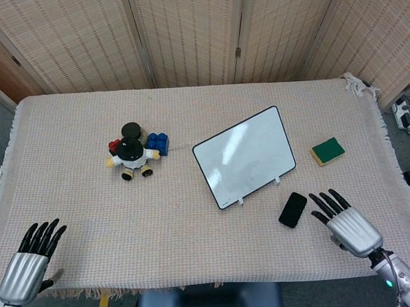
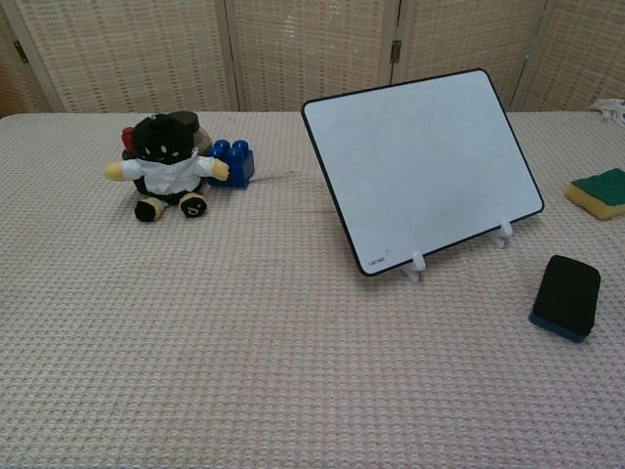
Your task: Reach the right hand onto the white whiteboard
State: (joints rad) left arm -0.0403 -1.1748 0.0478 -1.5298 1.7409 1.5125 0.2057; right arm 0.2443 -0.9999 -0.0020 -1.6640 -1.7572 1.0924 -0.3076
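Silver-backed with black fingers, our right hand sits over the table's near right part, fingers fanned apart and holding nothing, pointing toward the far side. Just to its left lies a black eraser on the woven cloth, apart from the fingertips. Beyond the eraser stands the white whiteboard, black-rimmed, tilted back on small white feet near the table's middle, a little to the right; our right hand is not touching it. A green-and-yellow sponge lies to the board's right, toward the right edge. Toward the left half we see a black plush doll in a white shirt, with blue toy bricks just beside it. Our left hand hovers over the near left corner of the table, fingers spread, empty. From the chest view neither hand shows.
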